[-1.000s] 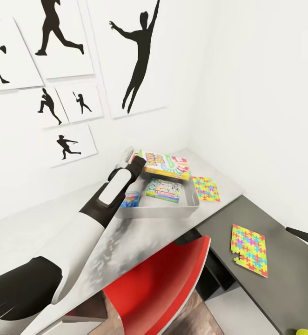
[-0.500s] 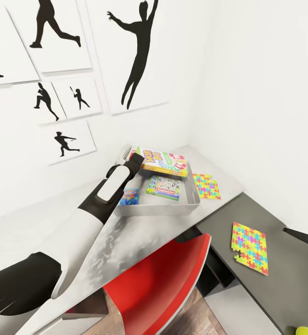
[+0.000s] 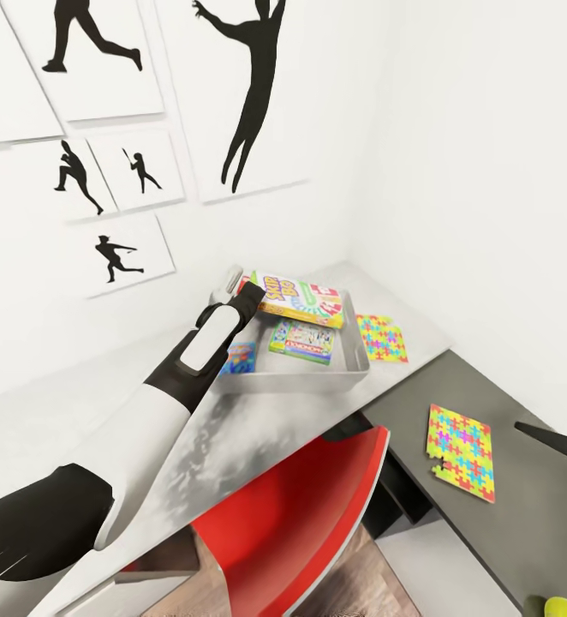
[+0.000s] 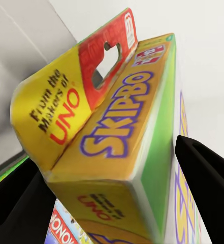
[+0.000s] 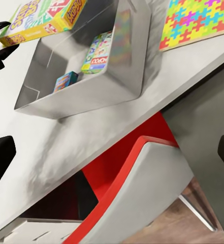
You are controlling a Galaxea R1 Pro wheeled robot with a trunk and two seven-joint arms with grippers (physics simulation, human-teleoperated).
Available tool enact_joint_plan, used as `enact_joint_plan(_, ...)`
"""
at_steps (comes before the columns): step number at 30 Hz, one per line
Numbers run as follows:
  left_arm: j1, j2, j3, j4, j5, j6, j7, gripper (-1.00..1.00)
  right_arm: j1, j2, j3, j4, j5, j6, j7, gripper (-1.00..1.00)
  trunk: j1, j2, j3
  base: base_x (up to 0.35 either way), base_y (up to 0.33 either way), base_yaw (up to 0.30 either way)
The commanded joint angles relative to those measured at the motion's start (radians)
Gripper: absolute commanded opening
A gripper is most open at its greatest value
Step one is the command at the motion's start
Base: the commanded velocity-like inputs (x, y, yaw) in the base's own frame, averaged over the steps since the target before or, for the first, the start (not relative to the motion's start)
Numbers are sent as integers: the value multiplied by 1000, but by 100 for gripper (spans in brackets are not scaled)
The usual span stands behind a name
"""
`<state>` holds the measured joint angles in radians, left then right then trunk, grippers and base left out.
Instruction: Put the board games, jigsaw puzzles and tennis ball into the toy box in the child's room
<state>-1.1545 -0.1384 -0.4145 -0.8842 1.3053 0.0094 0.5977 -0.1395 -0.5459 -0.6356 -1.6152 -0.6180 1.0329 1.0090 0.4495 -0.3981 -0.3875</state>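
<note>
My left gripper is shut on one end of the yellow, green and red Skip-Bo board game, which is over the far side of the grey toy box. In the left wrist view the black fingers clamp that box. Inside the toy box lie the green-edged Monopoly and the blue game. One jigsaw puzzle lies on the pale table beside the toy box. Another jigsaw puzzle lies on the dark side table. The tennis ball sits at the picture's lower right. My right gripper hangs open over the side table.
A red and grey chair stands tucked under the pale table, close below the toy box. White walls meet in a corner behind the table, with black silhouette pictures. The right wrist view looks over the toy box and the chair.
The head view has drifted a little, so everything sits slightly shifted in the picture. My left gripper still holds the Skip-Bo game over the toy box. The right gripper has barely moved.
</note>
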Motion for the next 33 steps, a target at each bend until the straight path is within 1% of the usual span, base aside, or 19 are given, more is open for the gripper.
enact_joint_plan(1,-1,0,-2,-1,0,1,6,-100,-1,0,-1,0,3,4,5,100,0,-2,-3,0,0,0)
enact_joint_plan(15,-2,0,-2,-1,-7,4,6,-100,-1,0,1,0,3,4,5,100,0,-2,-26,0,0,0)
enact_joint_plan(20,-1,0,-3,-1,-7,4,6,-100,-1,-3,-7,0,1,5,10,100,0,-2,-34,0,0,0)
enact_joint_plan(23,-1,0,-2,-1,-7,4,5,-100,-1,-12,-18,0,-1,5,40,100,0,-2,-39,0,0,0)
enact_joint_plan(24,-1,0,-2,-1,-7,4,5,-100,-1,-12,-18,0,-1,5,40,100,0,-2,-41,0,0,0)
enact_joint_plan(28,-1,0,-2,-1,-8,5,6,-100,-1,-16,-44,0,-2,5,105,100,0,-2,-47,0,0,0)
enact_joint_plan(33,-2,0,-1,-1,-8,6,6,-100,0,-17,-57,0,-2,6,138,100,0,-2,-55,0,0,0)
